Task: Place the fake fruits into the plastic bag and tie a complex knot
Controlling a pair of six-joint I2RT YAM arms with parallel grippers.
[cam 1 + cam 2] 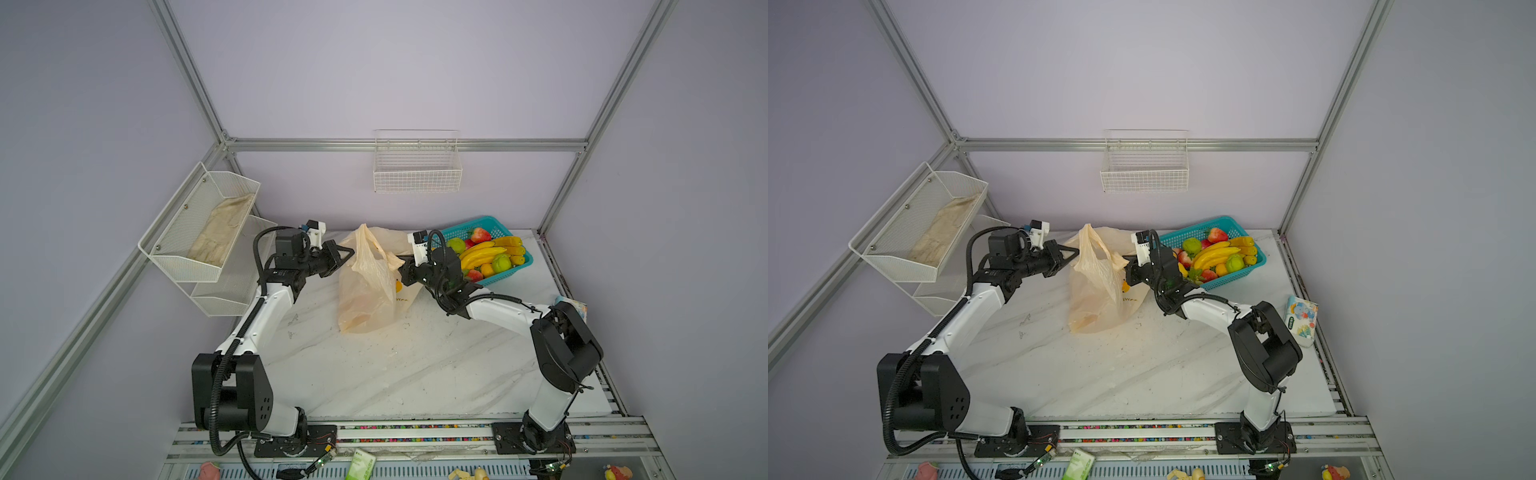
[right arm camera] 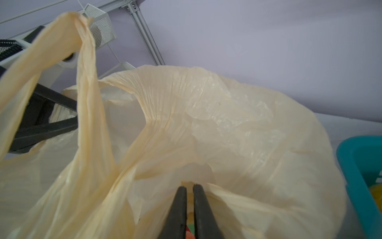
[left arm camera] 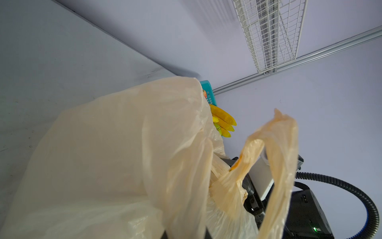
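The cream plastic bag (image 1: 365, 299) stands on the marble table between both arms, its mouth held apart. My left gripper (image 1: 352, 251) is shut on the bag's left rim; film (image 3: 124, 144) hides its jaws in the left wrist view. My right gripper (image 2: 189, 186) is at the right rim, its black fingers a narrow slit apart with film at the tips. One handle loop (image 1: 366, 239) stands up loose; no knot is in view. The fake fruits lie in a teal basket (image 1: 496, 226) behind the right arm: bananas (image 1: 484, 253), a strawberry (image 1: 481, 235) and green pears (image 1: 501, 263).
A white wire basket (image 1: 417, 170) hangs on the back wall. White mesh shelves (image 1: 199, 224) holding a cloth stand at the left. A printed tissue pack (image 1: 1301, 320) lies at the table's right edge. Bare marble table (image 1: 415, 365) stretches in front of the bag.
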